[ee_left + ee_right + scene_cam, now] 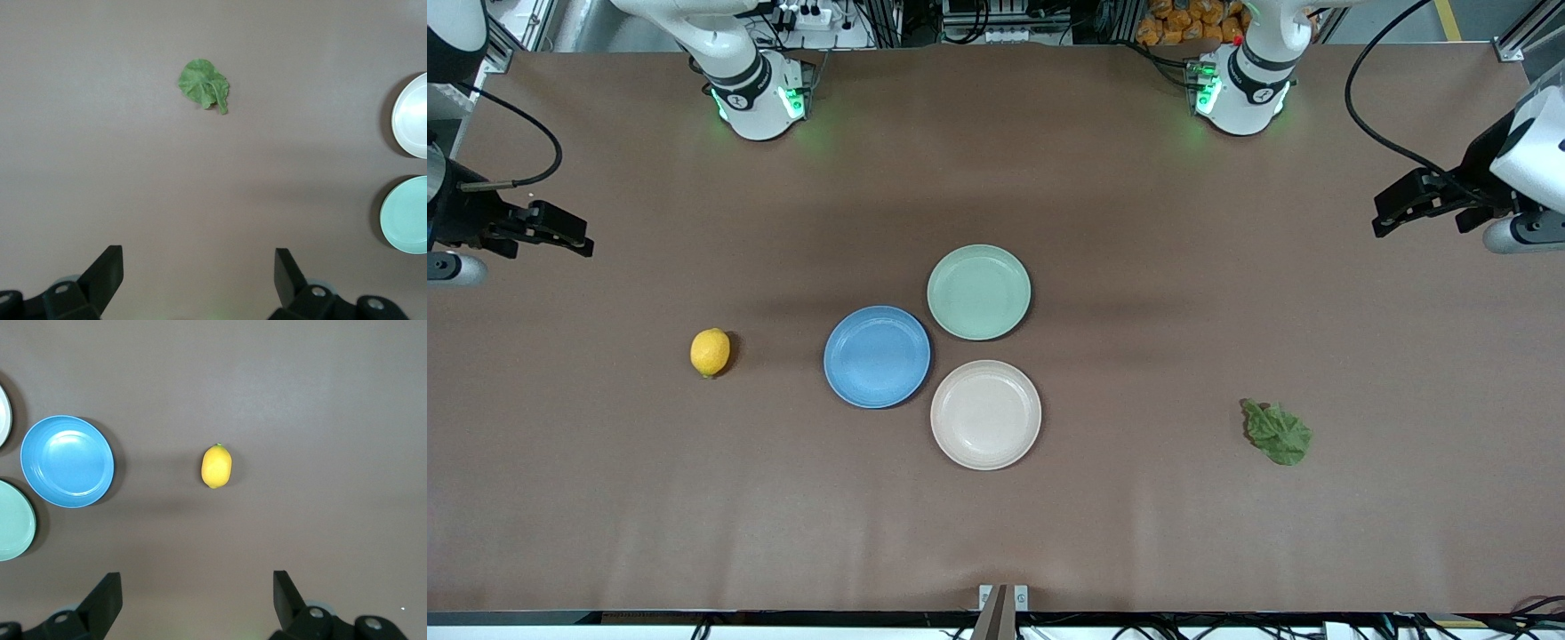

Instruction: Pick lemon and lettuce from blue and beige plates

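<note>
A yellow lemon (711, 352) lies on the bare table beside the blue plate (877, 356), toward the right arm's end; it also shows in the right wrist view (217, 466). A green lettuce leaf (1278, 433) lies on the table toward the left arm's end, seen too in the left wrist view (205, 85). The blue plate and the beige plate (985, 414) hold nothing. My right gripper (560, 233) is open and empty, high over the table's edge at its own end. My left gripper (1396, 209) is open and empty, high over its end.
A light green plate (979, 292) sits close to the blue and beige plates, farther from the front camera. It shows in both wrist views (405, 215) (13, 521). The arm bases (758, 93) (1238, 89) stand at the table's back edge.
</note>
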